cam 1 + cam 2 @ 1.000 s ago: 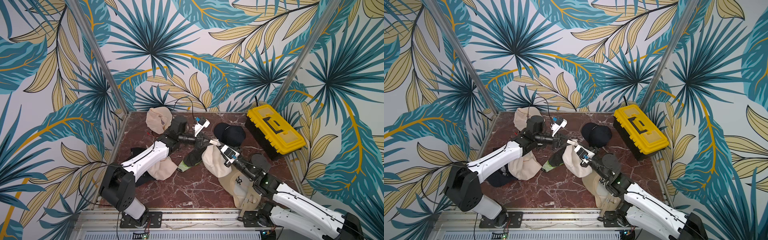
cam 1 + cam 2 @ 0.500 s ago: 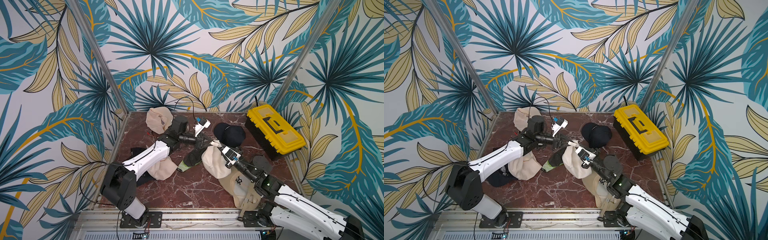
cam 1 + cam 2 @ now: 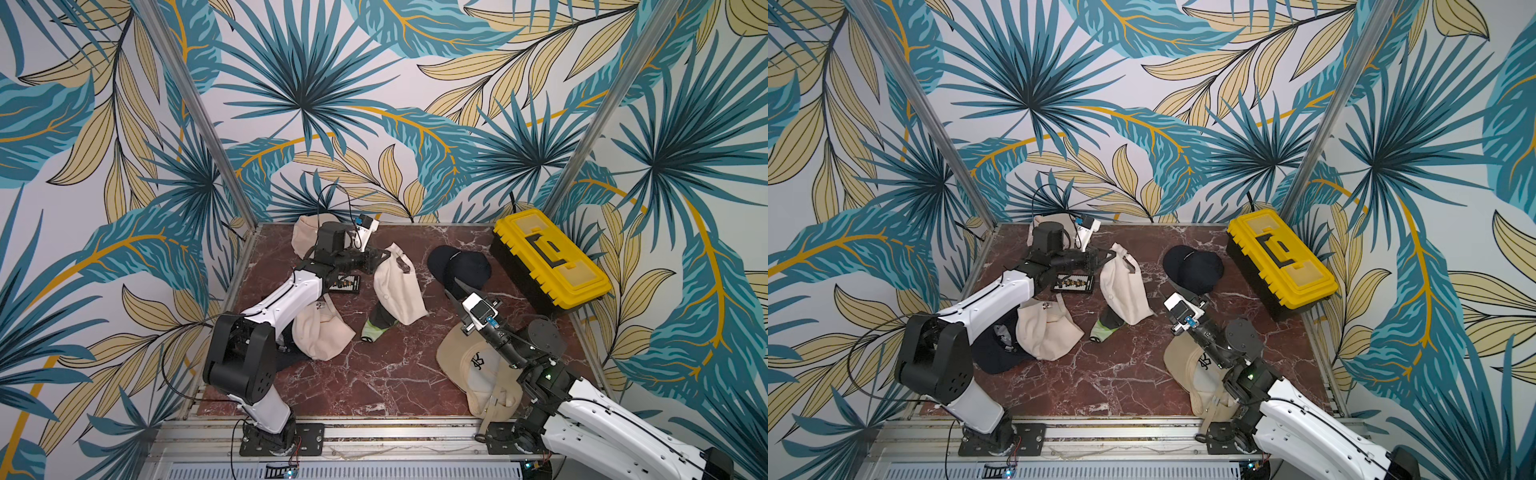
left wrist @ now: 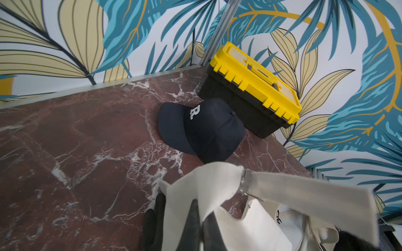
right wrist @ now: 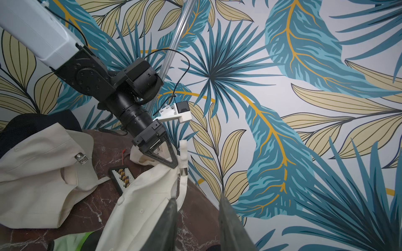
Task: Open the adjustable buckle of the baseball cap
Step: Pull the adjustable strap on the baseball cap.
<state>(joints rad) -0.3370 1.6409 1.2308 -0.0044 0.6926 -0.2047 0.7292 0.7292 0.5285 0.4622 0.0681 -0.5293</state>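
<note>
The cream fabric baseball cap (image 3: 397,286) hangs from the left gripper above the middle of the dark red marble table (image 3: 374,382). Right of it lies the navy fabric cap (image 3: 459,266), and just beside that, at the right wall, stands the yellow-lidded black plastic toolbox (image 3: 548,259). The flat black parts tray (image 3: 347,284) lies left of the cream cap.

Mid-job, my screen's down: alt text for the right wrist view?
The left fingers pinch the cream cap by its back strap, beside the metal buckle. The right fingers stand apart, empty, in the foreground; a second cream cap lies on the marble table.
</note>
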